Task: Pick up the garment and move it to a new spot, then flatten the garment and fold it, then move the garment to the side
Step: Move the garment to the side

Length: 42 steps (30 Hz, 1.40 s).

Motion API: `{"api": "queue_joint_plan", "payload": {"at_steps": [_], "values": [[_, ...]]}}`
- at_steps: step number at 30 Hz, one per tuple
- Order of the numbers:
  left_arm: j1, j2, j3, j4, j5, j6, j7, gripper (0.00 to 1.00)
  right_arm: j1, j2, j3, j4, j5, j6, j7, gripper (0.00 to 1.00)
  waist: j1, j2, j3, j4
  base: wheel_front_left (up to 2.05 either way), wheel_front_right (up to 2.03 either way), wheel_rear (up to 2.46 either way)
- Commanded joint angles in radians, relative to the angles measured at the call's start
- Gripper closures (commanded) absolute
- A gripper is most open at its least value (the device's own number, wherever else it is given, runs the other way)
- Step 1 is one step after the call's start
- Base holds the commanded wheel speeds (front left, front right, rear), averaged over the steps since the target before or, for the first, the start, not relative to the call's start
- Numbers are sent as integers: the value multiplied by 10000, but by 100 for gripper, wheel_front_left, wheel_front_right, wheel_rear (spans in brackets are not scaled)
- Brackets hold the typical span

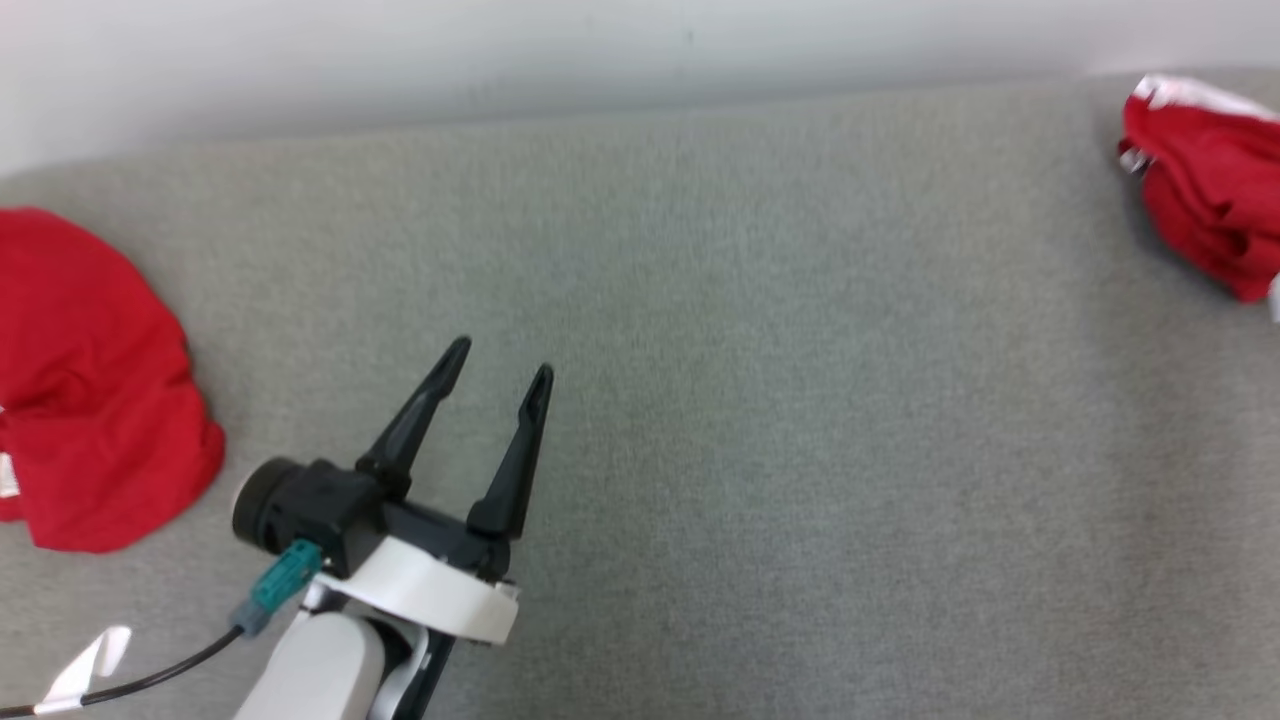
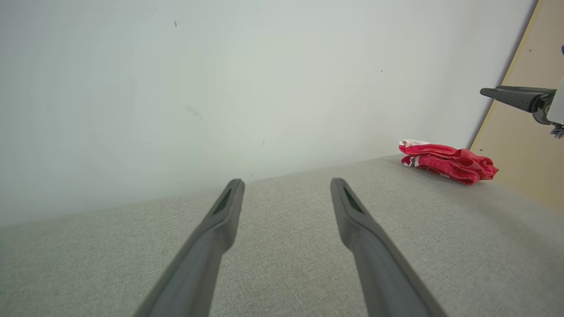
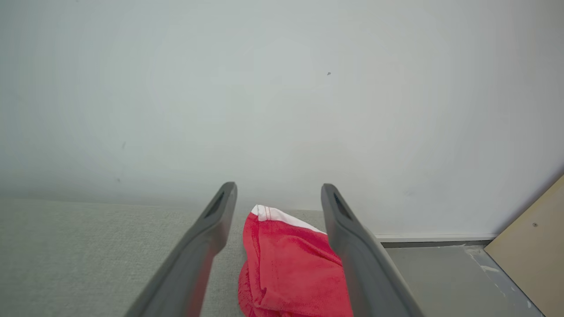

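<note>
At the far left edge a second red garment (image 1: 90,380) lies bunched on the grey fabric-covered worktop (image 1: 800,400); a white tag (image 1: 8,478) shows at its side, with no writing legible. Just beside it, the left gripper (image 1: 500,360) hovers with fingers (image 1: 512,460) spread wide, holding and touching nothing. The folded red garment (image 1: 1210,200), edged with a white band (image 3: 282,215), lies at the worktop's far right corner, near the wall. The right gripper (image 3: 278,188) stands over it, fingers (image 3: 359,255) fully apart, gripping nothing; in the left wrist view it hangs clear above the garment.
</note>
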Motion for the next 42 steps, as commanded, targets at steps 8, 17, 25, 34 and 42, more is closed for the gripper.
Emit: {"api": "queue_joint_plan", "payload": {"at_steps": [8, 17, 25, 34, 42], "values": [[1019, -72, 474, 609, -385, 325, -179, 0, 2141, 42, 404, -2659, 986, -21, -63, 0, 1, 0, -1955, 293, 0, 0, 0], [2149, -296, 1308, 878, -708, 510, -209, 0, 5604, -482, -556, -6004, 1059, -22, -73, 0, 1, 0, -3000, 716, 0, 0, 0], [2952, -716, 2154, 580, -442, 414, -210, 0, 9100, 805, -2597, -8576, -133, -22, -78, 0, 1, 0, -3242, 905, 0, 0, 0], [3646, -1361, 3230, 537, -152, -7, -212, 0, 11168, 2211, -3760, -10063, -1453, -22, -80, 0, 1, 0, -3336, 980, 0, 0, 0], [3639, -1678, 3616, 672, 70, -356, -212, 0, 11433, 2862, -3951, -10312, -1882, -22, -70, 0, 1, 0, -3239, 885, 0, 0, 0]]}}
